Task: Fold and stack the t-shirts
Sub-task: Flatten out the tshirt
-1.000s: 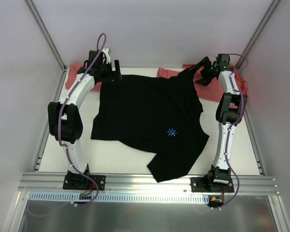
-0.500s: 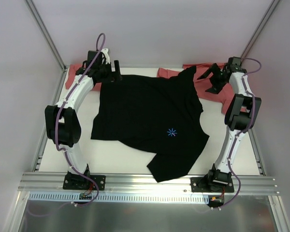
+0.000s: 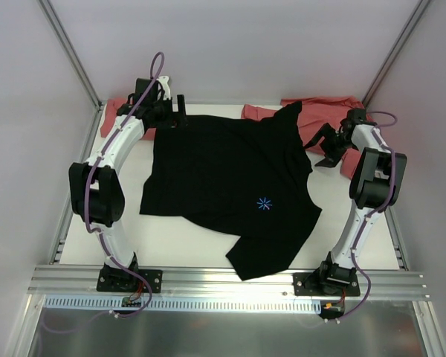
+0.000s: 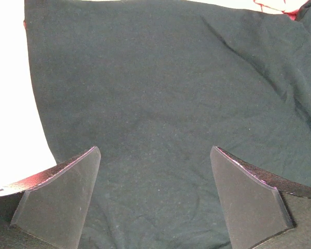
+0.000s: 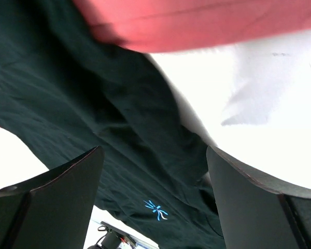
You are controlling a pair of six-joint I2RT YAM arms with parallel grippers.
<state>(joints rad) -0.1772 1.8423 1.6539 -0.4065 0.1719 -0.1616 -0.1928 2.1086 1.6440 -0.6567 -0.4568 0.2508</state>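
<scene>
The right gripper (image 3: 321,147) has drawn back from the far corner of the spread large black cloth t-shirt (image 3: 230,178) to just beside its right edge, jaws wide and empty. The left gripper (image 3: 181,111), equally wide, hovers over its far-left corner.

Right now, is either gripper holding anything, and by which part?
Nothing is held. The left gripper and the right gripper are both open, no cloth in either.

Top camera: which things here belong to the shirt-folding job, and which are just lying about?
Part of the job:
- black shirt, spread out mid-table
- red shirt, far left corner
- red shirt, bunched at the far right

Not part of it:
- table
- metal rail along the near edge
</scene>
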